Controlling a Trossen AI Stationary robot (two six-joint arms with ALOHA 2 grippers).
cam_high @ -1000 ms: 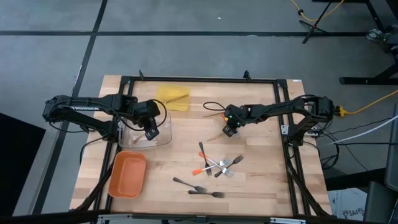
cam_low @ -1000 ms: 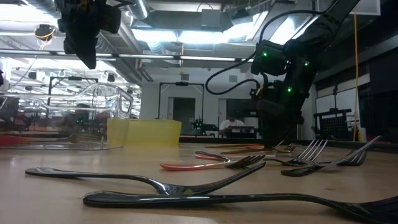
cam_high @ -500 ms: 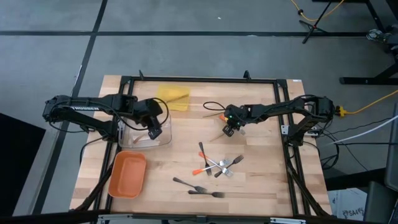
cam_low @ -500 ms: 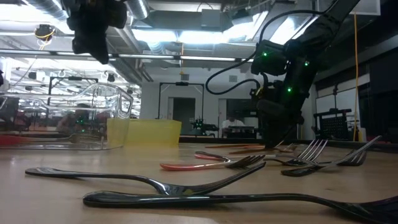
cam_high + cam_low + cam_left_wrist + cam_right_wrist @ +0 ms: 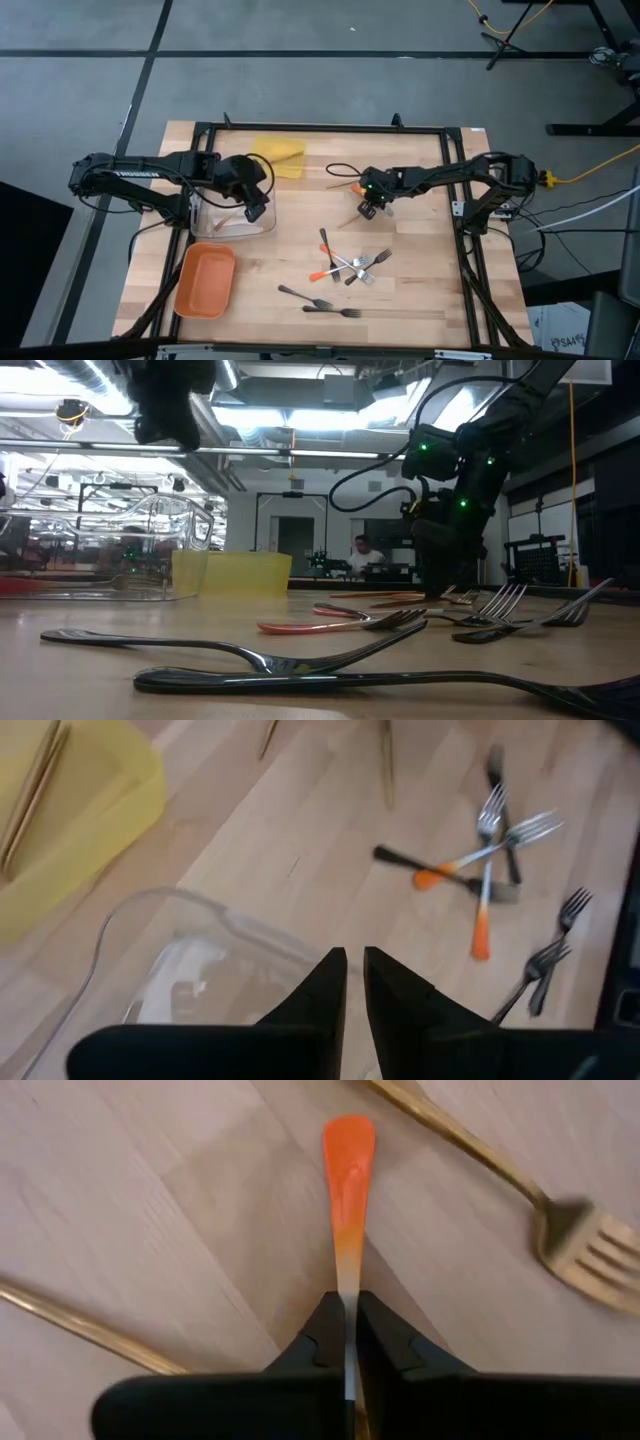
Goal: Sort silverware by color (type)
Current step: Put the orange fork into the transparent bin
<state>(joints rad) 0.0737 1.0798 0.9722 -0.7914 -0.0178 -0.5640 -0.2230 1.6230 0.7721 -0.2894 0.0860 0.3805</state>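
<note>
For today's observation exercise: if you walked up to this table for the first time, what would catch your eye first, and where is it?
The right gripper, near the table's middle, is shut on an orange-tipped silver utensil, with gold utensils lying beside it. Nearer the front edge lies a crossed heap of silver forks and two dark forks. On the left, the left gripper hangs over a clear tray, between a yellow tray and an orange tray.
</note>
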